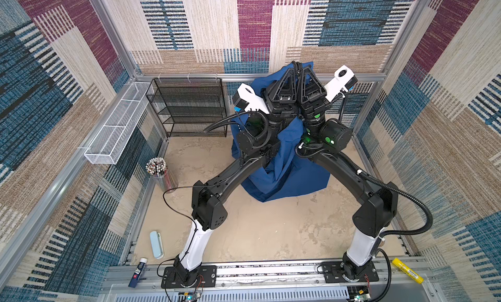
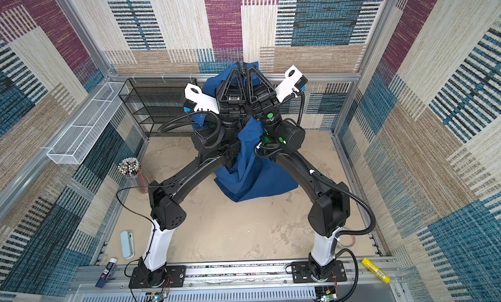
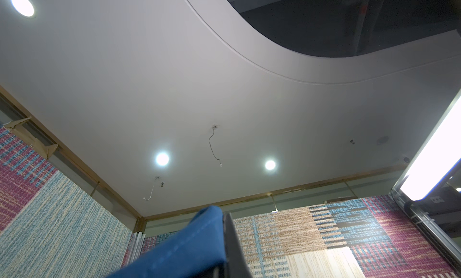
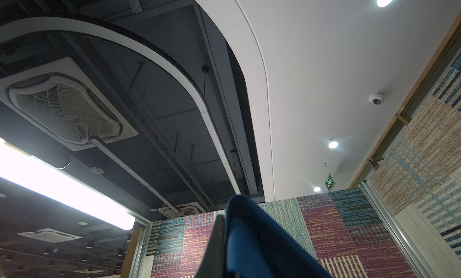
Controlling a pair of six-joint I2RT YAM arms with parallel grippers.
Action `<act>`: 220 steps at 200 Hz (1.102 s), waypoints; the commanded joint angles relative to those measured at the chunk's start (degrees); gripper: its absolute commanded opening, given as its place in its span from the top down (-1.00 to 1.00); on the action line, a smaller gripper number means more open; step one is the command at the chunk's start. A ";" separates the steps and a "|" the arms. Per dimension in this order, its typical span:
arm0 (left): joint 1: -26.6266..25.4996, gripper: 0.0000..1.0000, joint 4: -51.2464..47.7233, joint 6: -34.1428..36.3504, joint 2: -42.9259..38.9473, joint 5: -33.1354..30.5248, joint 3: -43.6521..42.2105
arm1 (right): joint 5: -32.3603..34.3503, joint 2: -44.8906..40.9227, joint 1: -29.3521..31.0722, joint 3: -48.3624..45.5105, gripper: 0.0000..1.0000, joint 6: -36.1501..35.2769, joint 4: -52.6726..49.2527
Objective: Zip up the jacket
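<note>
The navy blue jacket (image 1: 284,162) (image 2: 249,157) hangs bunched from both raised grippers down to the tabletop, its lower folds resting on the sandy surface. My left gripper (image 1: 293,69) (image 2: 236,69) and right gripper (image 1: 306,68) (image 2: 250,69) point upward side by side at the back middle, each shut on a fold of the fabric. In the left wrist view blue cloth (image 3: 179,249) lies against a dark finger (image 3: 232,239). In the right wrist view the cloth (image 4: 262,244) drapes over a dark finger (image 4: 217,239). The zipper is hidden.
A black wire rack (image 1: 187,105) stands at the back left, with a white mesh basket (image 1: 116,130) on the left rail. A cup of pencils (image 1: 160,173), a pale blue case (image 1: 156,243), a dark glue stick (image 1: 137,272) and a yellow tube (image 1: 408,269) lie along the edges.
</note>
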 commanded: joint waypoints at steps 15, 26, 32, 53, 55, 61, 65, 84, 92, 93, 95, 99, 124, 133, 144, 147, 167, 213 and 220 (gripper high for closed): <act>0.06 1.00 0.66 -0.03 -0.02 0.44 0.78 | -1.64 -0.17 0.18 1.15 1.00 1.47 25.29; 0.08 1.00 0.65 -0.03 0.02 0.43 0.89 | -1.49 -0.29 0.21 1.01 1.00 1.52 25.25; 0.10 1.00 0.65 -0.03 0.00 0.35 0.84 | -1.51 -0.28 0.18 1.13 1.00 1.55 25.33; 0.07 1.00 0.65 0.12 0.04 0.38 1.07 | -1.57 -0.39 0.22 1.18 1.00 1.64 25.28; 0.04 1.00 0.65 0.16 0.03 0.42 1.09 | -1.54 -0.38 0.22 1.12 1.00 1.64 25.26; 0.08 1.00 0.65 0.12 0.07 0.52 1.11 | -1.55 -0.33 0.24 1.01 1.00 1.64 25.25; 0.08 1.00 0.65 0.06 0.07 0.38 1.13 | -1.56 -0.33 0.25 1.14 1.00 1.73 25.25; 0.10 1.00 0.66 0.20 0.10 0.21 1.18 | -1.56 -0.42 0.23 0.91 1.00 1.64 25.32; 0.04 1.00 0.66 -0.09 0.12 -0.08 1.05 | -1.48 -0.42 0.25 0.96 1.00 1.64 25.29; 0.08 1.00 0.66 -0.12 0.12 -0.09 1.03 | -1.47 -0.41 0.25 0.97 1.00 1.64 25.27; 0.06 1.00 0.66 -0.21 0.11 -0.09 1.08 | -1.47 -0.48 0.25 0.98 1.00 1.64 25.32; 0.06 1.00 0.65 -0.24 0.11 0.02 1.22 | -1.49 -0.46 0.21 1.02 1.00 1.58 25.28; 0.07 1.00 0.67 -0.40 0.38 0.18 1.36 | -1.56 -0.26 0.24 1.22 1.00 1.87 25.25; 0.11 1.00 0.66 -0.57 0.38 -0.35 1.11 | -1.55 -0.20 0.23 1.30 1.00 1.86 25.31; 0.12 1.00 0.66 -0.15 0.38 -0.29 1.21 | -1.56 -0.29 0.22 1.41 1.00 1.83 25.25; 0.12 1.00 0.70 -0.10 0.31 -0.36 1.15 | -1.56 -0.25 0.21 1.41 1.00 1.82 25.26; 0.44 1.00 0.69 -0.03 0.11 -0.39 1.25 | -1.47 -0.36 0.24 1.29 1.00 1.82 25.28; 0.47 1.00 0.65 -0.31 0.07 -0.01 1.27 | -1.47 -0.32 0.17 1.48 1.00 1.85 25.29; 0.49 1.00 0.65 -0.49 0.12 -0.09 1.28 | -1.47 -0.46 0.16 1.40 1.00 1.85 25.26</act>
